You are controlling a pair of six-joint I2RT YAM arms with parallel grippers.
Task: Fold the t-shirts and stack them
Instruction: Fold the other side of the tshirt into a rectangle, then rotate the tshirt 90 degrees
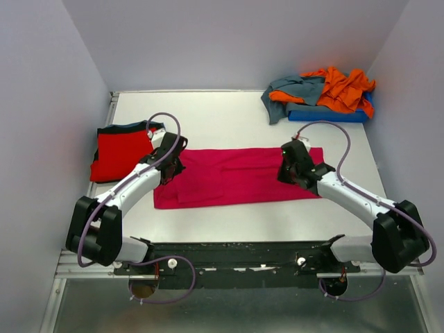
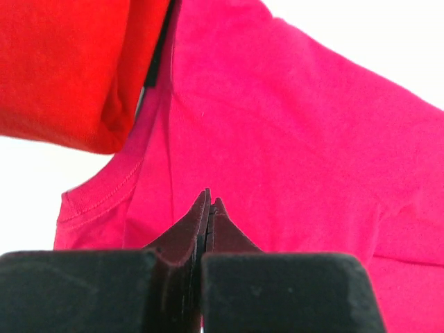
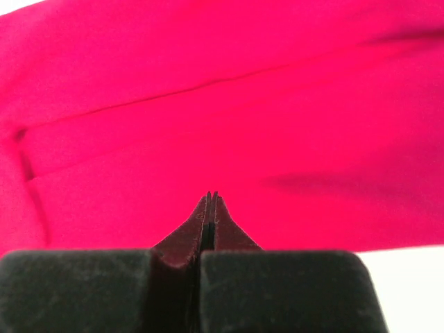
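The magenta-pink t-shirt point(image 1: 236, 177) lies flat on the table as a long folded strip; it also fills the left wrist view point(image 2: 298, 139) and the right wrist view point(image 3: 208, 104). My left gripper point(image 1: 171, 166) point(image 2: 210, 201) is shut and empty, just above the strip's left end near the collar. My right gripper point(image 1: 291, 168) point(image 3: 211, 195) is shut and empty over the strip's right end. The bright red t-shirt point(image 1: 121, 154) point(image 2: 62, 62) lies folded at the left, its edge next to the magenta one.
The orange t-shirt point(image 1: 341, 89) and the grey-teal t-shirt point(image 1: 291, 94) lie crumpled on a blue tray point(image 1: 326, 116) at the back right. Grey walls enclose the white table point(image 1: 222, 118) on three sides.
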